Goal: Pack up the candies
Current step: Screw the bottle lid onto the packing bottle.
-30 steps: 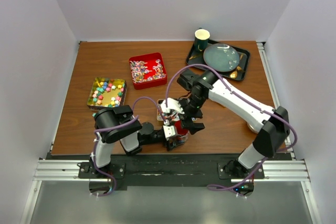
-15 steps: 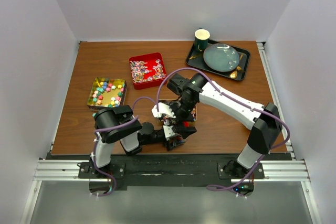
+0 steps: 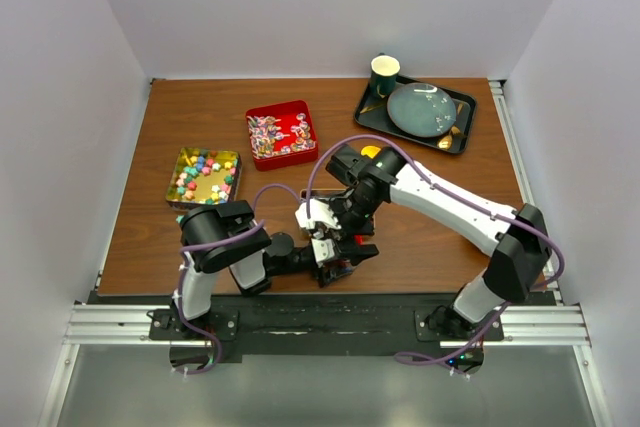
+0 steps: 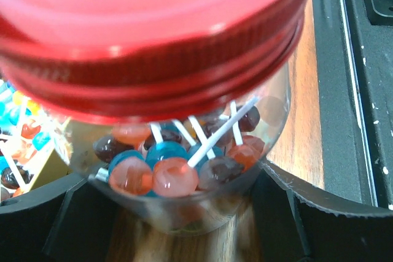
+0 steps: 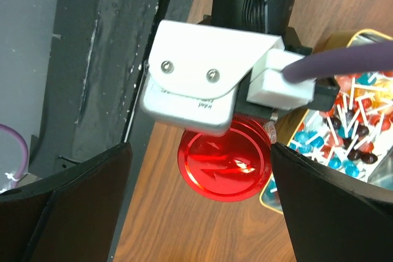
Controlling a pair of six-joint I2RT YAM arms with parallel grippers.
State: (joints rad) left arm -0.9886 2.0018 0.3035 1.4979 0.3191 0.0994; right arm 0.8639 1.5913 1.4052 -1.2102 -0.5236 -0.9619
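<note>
Overhead, star candies (image 3: 204, 175) are seen in a gold tin (image 3: 190, 160) at centre left, and wrapped twists (image 3: 267, 130) in a red tin (image 3: 301, 133) just above. In the left wrist view, a lollipop jar (image 4: 184, 179) with a red lid (image 4: 153, 29) is pinched by the left gripper (image 4: 184, 225). In the right wrist view, that lid is framed at centre between the widely spread jaws of the right gripper (image 5: 199, 151).

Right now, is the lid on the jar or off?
On: the red lid caps the clear jar, lollipops visible beneath. Tightness: cannot tell.
</note>
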